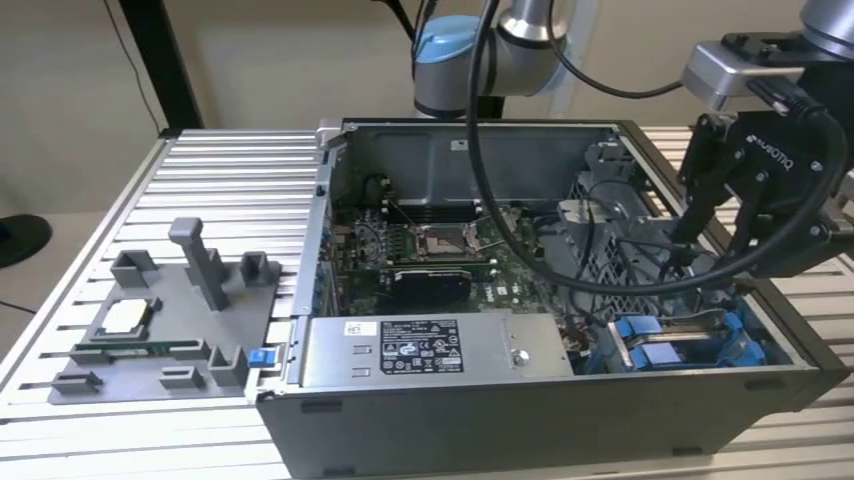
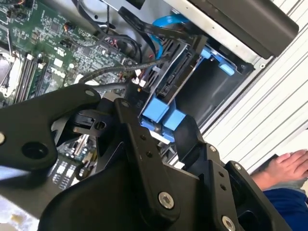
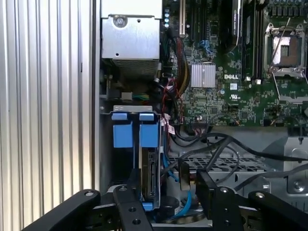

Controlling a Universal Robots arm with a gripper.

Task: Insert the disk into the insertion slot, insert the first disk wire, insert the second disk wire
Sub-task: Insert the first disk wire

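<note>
The disk [image 3: 150, 175] looks to be already home. In the first wrist view it stands on edge in the insertion slot [image 3: 107, 168], at the corner of the computer case [image 1: 534, 410] next to the power-supply box [image 1: 414, 350], and the blue carrier tabs [image 3: 134, 131] sit flush at the bay's mouth. I judge the step in hand to be the first disk wire.

The gripper [image 3: 168, 185] hovers over the bay with its jaws wide and nothing between them. One finger is beside the disk's connector edge and the other stands across a tangle of black cables [image 3: 216, 144]. A thin blue wire [image 3: 166, 163] runs down just beside the disk. I cannot tell whether its plug is seated, though the connector edge looks bare.

The wire step calls for a narrow, square grip on a small plug and a straight push into the connector edge, and the crowded cables leave little room for it.

A person's hand [image 2: 288, 166] rests on the slatted desk [image 1: 227, 190] outside the case, well apart from the work.
</note>
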